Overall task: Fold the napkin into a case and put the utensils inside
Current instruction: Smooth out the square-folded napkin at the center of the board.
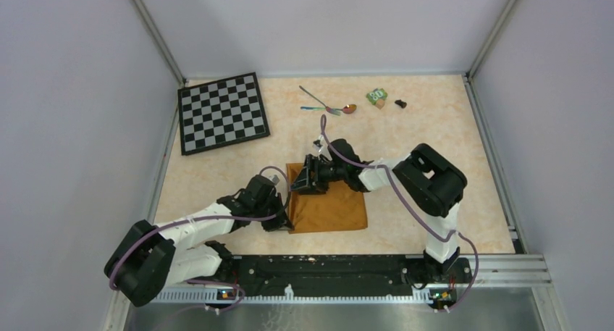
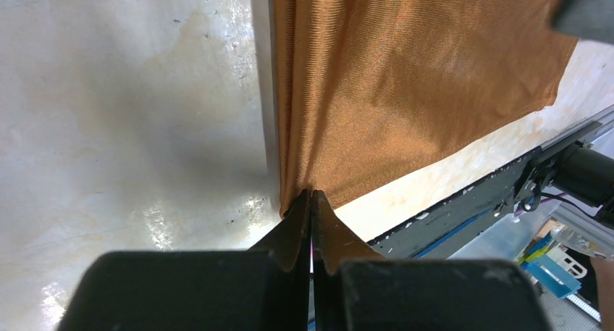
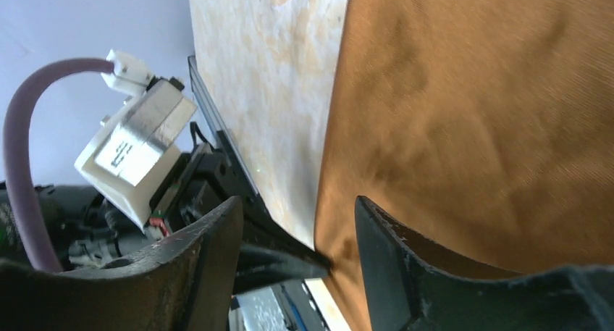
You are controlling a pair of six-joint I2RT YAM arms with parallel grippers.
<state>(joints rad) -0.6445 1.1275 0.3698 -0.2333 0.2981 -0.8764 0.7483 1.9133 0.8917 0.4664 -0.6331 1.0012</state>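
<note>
The orange-brown napkin lies folded into a rough rectangle in the middle of the table. My left gripper is shut on its left edge near the front corner. In the left wrist view the cloth bunches into the closed tips. My right gripper is open over the napkin's far left corner, holding nothing. In the right wrist view its jaws straddle the cloth's edge. The utensils lie crossed at the back of the table, the spoon's coppery bowl pointing right.
A black-and-white chessboard lies at the back left. A small green block and a small black piece sit to the right of the utensils. A metal rail runs along the near edge.
</note>
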